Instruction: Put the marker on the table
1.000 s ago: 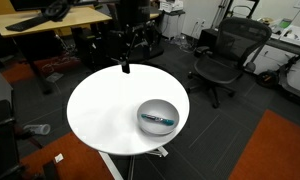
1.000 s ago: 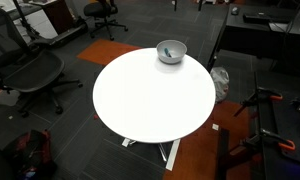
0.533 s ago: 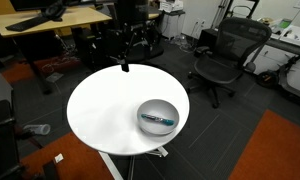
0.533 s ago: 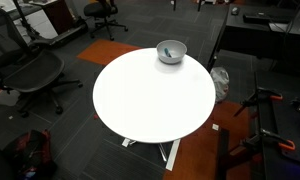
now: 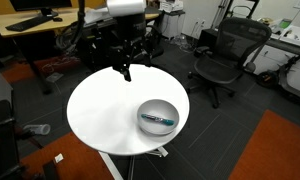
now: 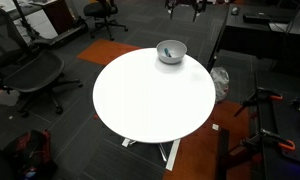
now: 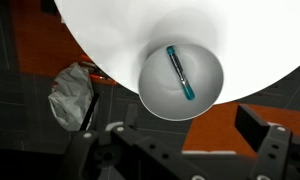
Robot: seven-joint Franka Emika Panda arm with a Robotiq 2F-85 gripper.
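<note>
Teal-and-dark marker (image 7: pixel 179 73) lying flat inside the grey bowl (image 7: pixel 160 97), slanted across its bottom, not on the white table (image 7: pixel 120 30) itself. Bowl sitting close to the table's edge in both exterior views. And up there, tool (image 7: pixel 180 160) hanging in the air above the table, apart from everything, with the bowl square in the middle of the wrist view. Fingers (image 7: pixel 275 150) spread wide, released, nothing between them. Off past the table's rim, down on the floor, 1 crumpled grey bag (image 7: pixel 70 95) beside orange carpet (image 7: pixel 35 45). Black office chair (image 5: pixel 225 55) well apart.
</note>
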